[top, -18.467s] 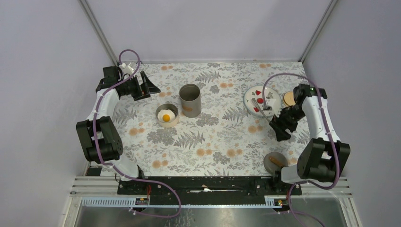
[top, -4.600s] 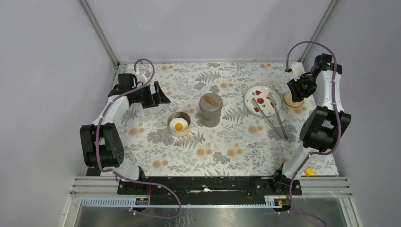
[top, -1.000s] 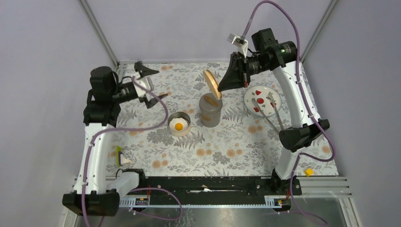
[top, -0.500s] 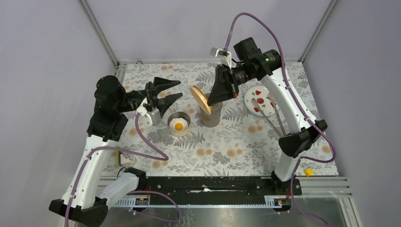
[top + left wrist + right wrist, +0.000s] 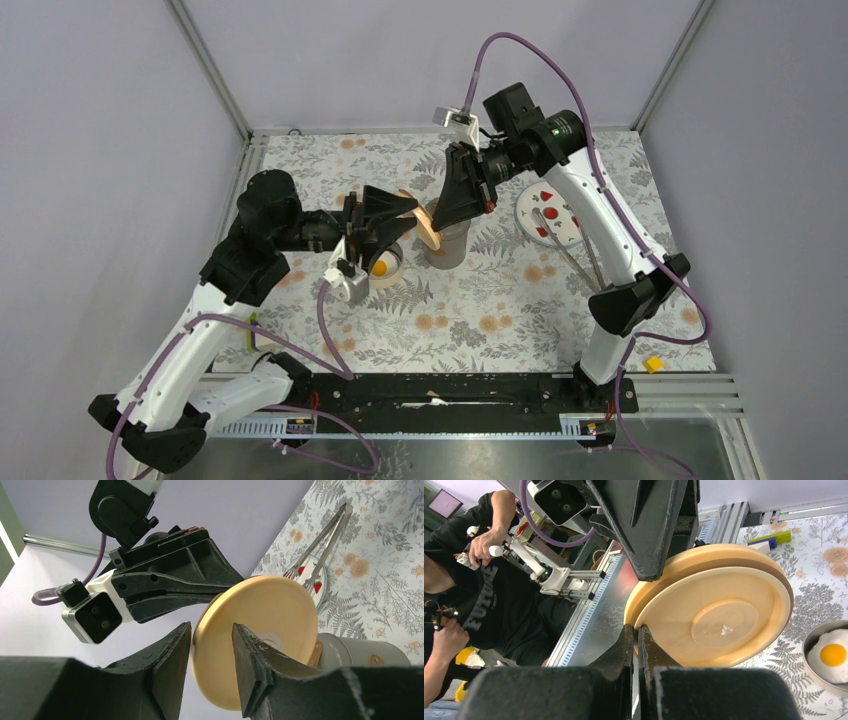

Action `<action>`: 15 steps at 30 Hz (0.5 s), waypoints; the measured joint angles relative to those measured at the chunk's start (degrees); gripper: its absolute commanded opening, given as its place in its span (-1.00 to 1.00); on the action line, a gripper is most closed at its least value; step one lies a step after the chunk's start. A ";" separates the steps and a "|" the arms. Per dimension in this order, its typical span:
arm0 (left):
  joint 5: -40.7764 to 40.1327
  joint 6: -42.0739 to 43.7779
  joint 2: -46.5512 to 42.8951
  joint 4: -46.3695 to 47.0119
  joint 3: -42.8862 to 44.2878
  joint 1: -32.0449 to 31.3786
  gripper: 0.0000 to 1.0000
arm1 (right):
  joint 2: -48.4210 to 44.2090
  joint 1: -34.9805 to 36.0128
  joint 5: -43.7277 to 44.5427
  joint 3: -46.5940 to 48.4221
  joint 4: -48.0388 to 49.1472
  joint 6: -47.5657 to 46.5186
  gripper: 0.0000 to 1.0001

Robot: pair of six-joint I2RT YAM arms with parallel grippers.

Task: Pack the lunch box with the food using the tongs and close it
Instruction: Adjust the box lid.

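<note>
A round tan plastic lid [image 5: 430, 236] hangs tilted above the grey cylindrical lunch box [image 5: 450, 252]. My right gripper [image 5: 438, 221] is shut on the lid's rim [image 5: 704, 615], its fingers [image 5: 628, 652] pinching the edge. My left gripper [image 5: 408, 214] has come in from the left, and its fingers [image 5: 250, 670] sit either side of the same lid [image 5: 260, 630], still closing around it. A fried egg [image 5: 381, 268] lies in a small round tin [image 5: 811, 641] left of the box. The tongs [image 5: 586, 256] rest across the white plate [image 5: 526, 214], which holds red pieces [image 5: 550, 213].
Enclosure walls and corner posts [image 5: 210, 70] ring the floral table. A small yellow object [image 5: 653, 363] lies near the right arm's base. A person in a black shirt [image 5: 484, 595] sits beyond the metal front rail [image 5: 589, 615].
My left arm swung in from the far left to the centre and its jaws narrowed round the lid. My right gripper carried the lid higher and to the left, over the lunch box.
</note>
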 measured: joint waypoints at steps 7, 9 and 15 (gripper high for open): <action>-4.04 3.15 0.31 -2.12 0.00 -0.94 -0.20 | -1.03 0.11 0.04 -5.42 1.53 0.74 -1.00; -4.74 5.16 0.37 -3.74 0.02 -0.94 -0.20 | -1.75 0.11 0.04 -7.52 3.10 2.05 -1.00; -6.49 11.58 0.42 -8.28 0.02 -1.05 -0.29 | -6.80 0.11 -0.63 -17.18 16.59 12.90 -1.00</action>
